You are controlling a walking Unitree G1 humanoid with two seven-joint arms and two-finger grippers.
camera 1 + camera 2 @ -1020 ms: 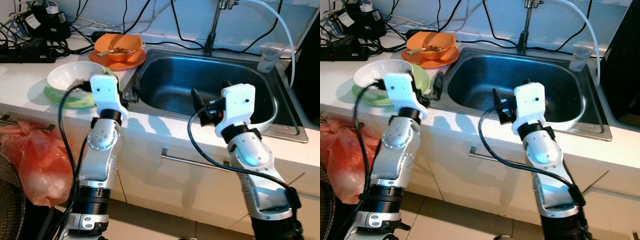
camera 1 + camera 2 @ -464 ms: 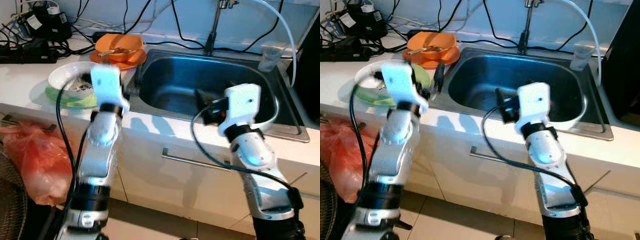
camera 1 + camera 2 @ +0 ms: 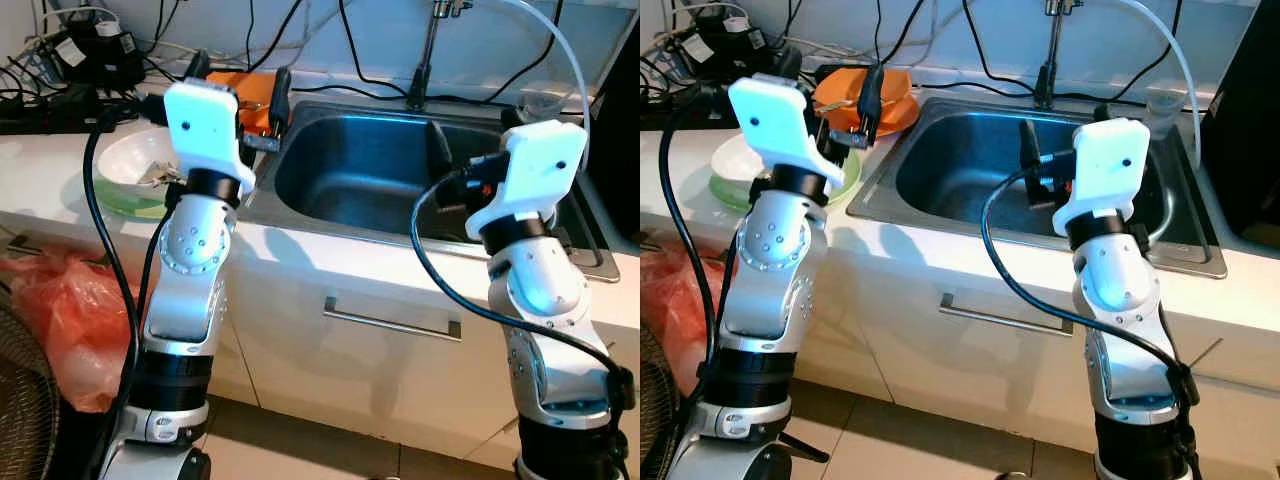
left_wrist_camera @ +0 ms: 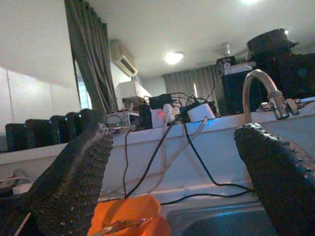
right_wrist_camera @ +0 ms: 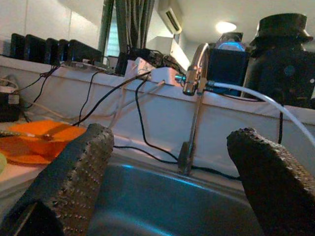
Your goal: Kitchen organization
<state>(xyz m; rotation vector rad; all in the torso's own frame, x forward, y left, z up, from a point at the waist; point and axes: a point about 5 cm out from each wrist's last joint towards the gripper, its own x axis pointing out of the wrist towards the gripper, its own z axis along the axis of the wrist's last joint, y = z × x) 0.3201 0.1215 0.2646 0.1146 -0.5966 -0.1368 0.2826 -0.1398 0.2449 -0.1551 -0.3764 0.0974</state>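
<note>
The likeliest mishap is the left gripper [image 3: 238, 92], fingers spread and empty above the worktop [image 3: 60, 175], catching the cables [image 3: 60, 85] at its 9 o'clock or tipping the orange bowl [image 3: 862, 88] just beyond it at 12 o'clock as it reaches in. That bowl sits on an orange plate [image 3: 845, 117] and holds scraps and what looks like a utensil; the white bowl [image 3: 135, 160], on a green plate [image 3: 125, 200] at 8 o'clock, holds some dark leftovers. The right gripper [image 3: 470, 135] hovers open and empty over the sink [image 3: 370, 170], which looks empty.

There was one steel sink [image 3: 370, 170], one faucet [image 3: 425, 55], one orange bowl [image 3: 845, 92], one white bowl [image 3: 125, 160] and one red bag [image 3: 55, 320].
</note>
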